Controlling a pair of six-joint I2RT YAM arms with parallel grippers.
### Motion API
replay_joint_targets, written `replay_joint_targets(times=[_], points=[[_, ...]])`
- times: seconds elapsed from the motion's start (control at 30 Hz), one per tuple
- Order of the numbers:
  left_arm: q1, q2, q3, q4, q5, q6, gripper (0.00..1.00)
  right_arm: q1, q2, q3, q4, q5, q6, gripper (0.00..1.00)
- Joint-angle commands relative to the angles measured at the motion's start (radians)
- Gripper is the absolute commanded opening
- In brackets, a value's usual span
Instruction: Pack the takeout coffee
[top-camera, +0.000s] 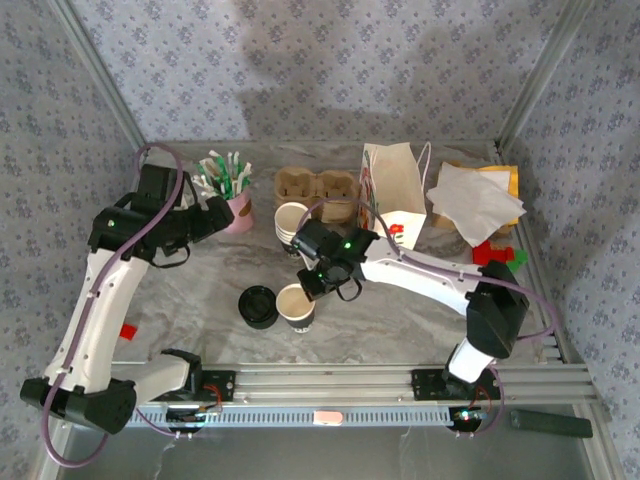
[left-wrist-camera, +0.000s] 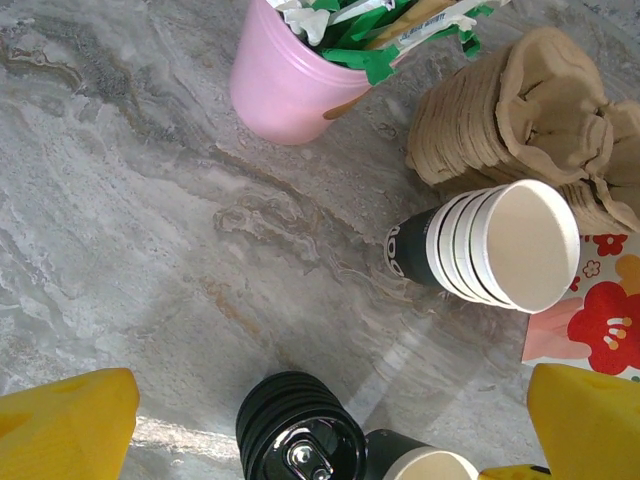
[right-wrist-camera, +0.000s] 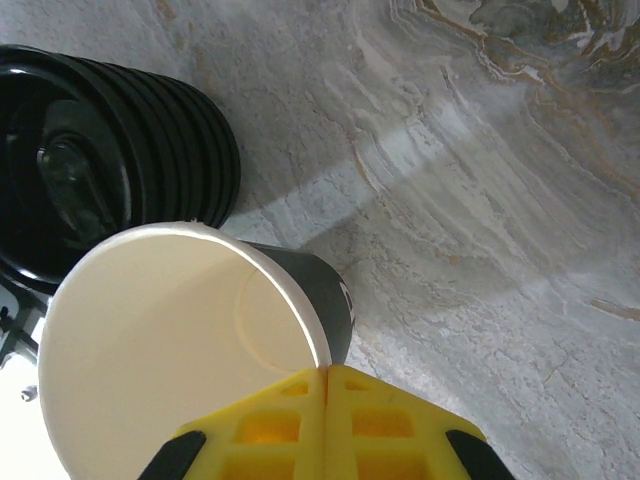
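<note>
- From the top view, the right gripper (top-camera: 312, 283) sat at the far rim of the takeout coffee cup (top-camera: 296, 306), which stood open and lidless on the table near the front middle. It was touching or just beside the stack of black lids (top-camera: 258, 306).
- The left gripper (top-camera: 218, 215) hung spread wide and empty near the pink cup (top-camera: 238, 212), well apart from the task cup.
- I judged the lidding step was in hand. The next move called for steadying the cup while a single lid came off the stack and was pressed on. After that the cup would go to the paper bag (top-camera: 393, 190) at the back.
- In the left wrist view, the yellow fingers (left-wrist-camera: 65, 425) stood far apart with nothing between them. The lid stack and the task cup's rim sat at the bottom edge.
- The stack of spare cups (left-wrist-camera: 505, 245) carried a white mark on its dark sleeve that I could not read. The bag showed a red flower print and no words.
- In the right wrist view, the fingertips (right-wrist-camera: 270, 420) were pressed together right where the cup's rim ran into their seam, so I took it as pinching the wall.
- The mark on the cup's sleeve was too small to read.
</note>
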Motion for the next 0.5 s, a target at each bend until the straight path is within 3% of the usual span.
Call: replay_joint_targets(times=[0.0, 0.13, 0.23, 0.27, 0.47], points=[[-0.006, 0.002, 0.011, 0.008, 0.006, -0.006, 1.00, 0.005, 0.021, 0.041, -0.016, -0.018, 0.005, 0.05], [-0.006, 0.002, 0.013, 0.004, 0.000, 0.000, 1.00, 0.005, 0.009, 0.064, -0.043, 0.004, 0.002, 0.14], [-0.006, -0.002, 0.013, 0.001, -0.008, 0.004, 1.00, -0.002, -0.022, 0.098, -0.093, 0.005, 0.012, 0.28], [-0.006, -0.004, 0.012, 0.001, -0.011, 0.006, 1.00, -0.011, -0.034, 0.116, -0.108, 0.011, 0.021, 0.35], [-0.024, -0.004, -0.002, 0.008, -0.014, 0.008, 1.00, -0.114, -0.068, 0.203, -0.140, -0.008, 0.060, 0.52]])
